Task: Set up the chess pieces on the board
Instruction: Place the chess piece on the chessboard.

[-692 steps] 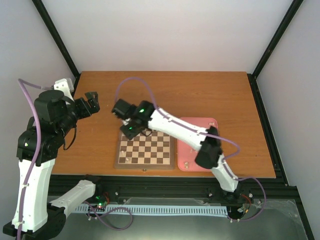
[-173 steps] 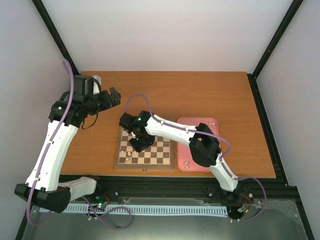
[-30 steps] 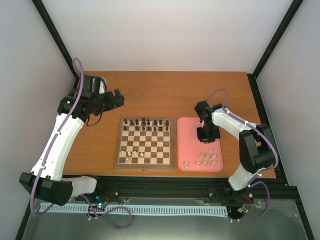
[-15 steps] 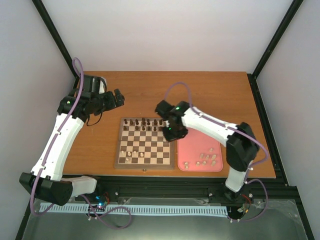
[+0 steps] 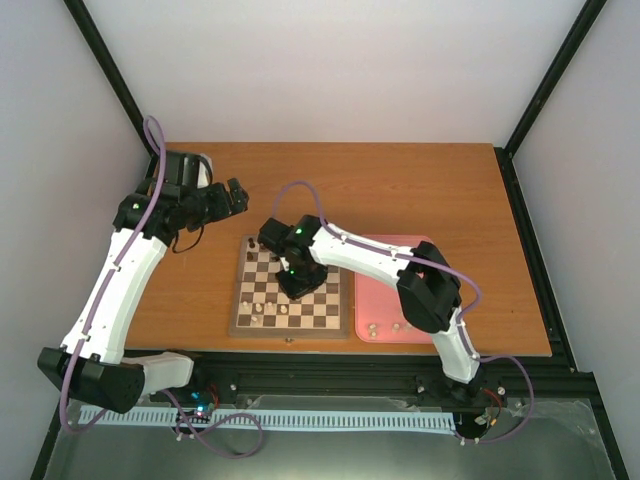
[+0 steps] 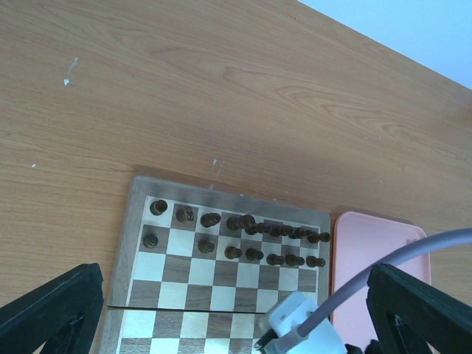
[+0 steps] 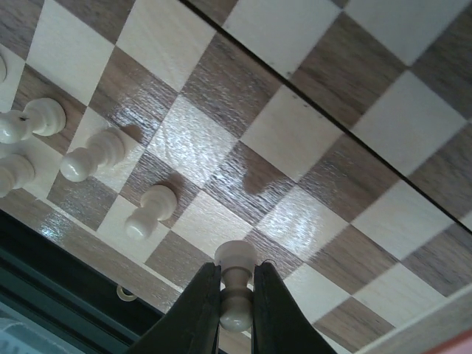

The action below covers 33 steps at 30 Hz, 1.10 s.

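My right gripper (image 7: 236, 279) is shut on a cream-white pawn (image 7: 236, 258), gripped at its neck and hanging just above the board (image 7: 310, 140) near its near edge. Cream-white chess pieces stand close by: a pawn (image 7: 151, 210), another (image 7: 92, 156) and a third (image 7: 33, 122). From above, the right gripper (image 5: 300, 283) hovers over the middle of the board (image 5: 290, 334), with white pieces (image 5: 270, 308) in the near-left rows. My left gripper (image 5: 232, 197) hangs open over the table behind the board's left corner, holding nothing.
Dark brown chessmen (image 6: 254, 254) fill the board's two far rows. A pink tray (image 5: 378, 300) lies right of the board with a few cream pieces (image 5: 372, 327) at its near edge. The right arm (image 5: 360, 255) stretches over the tray and the board's right side.
The right arm has swung left from the pink tray to over the board, carrying the cream pawn. The left arm has moved lower and further in over the table.
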Tool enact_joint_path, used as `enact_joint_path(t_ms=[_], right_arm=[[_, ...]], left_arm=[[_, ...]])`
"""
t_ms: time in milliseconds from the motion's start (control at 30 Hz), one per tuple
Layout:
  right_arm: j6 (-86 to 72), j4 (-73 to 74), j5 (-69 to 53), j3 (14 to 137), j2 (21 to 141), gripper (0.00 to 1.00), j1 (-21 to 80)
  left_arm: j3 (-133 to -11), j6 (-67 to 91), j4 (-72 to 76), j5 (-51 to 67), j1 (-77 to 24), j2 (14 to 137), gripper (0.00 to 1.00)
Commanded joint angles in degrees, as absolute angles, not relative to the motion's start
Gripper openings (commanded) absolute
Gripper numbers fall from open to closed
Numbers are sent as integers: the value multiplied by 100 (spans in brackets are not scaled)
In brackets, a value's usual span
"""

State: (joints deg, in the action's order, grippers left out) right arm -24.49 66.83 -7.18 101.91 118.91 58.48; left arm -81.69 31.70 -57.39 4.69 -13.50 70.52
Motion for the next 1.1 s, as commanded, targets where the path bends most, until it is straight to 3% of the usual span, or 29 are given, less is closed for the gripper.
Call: enact_joint_path(t_ms=[0,1067], right_arm=[[-2313,6897,-861,10448,12122,5,5939],[-2430,6857,-660,10572,12616,6,6146]], left_arm=[[-8208,3229,-5705,437,-1316,6935,100],[-8133,3044,-5873,303,-1309,6722,100]])
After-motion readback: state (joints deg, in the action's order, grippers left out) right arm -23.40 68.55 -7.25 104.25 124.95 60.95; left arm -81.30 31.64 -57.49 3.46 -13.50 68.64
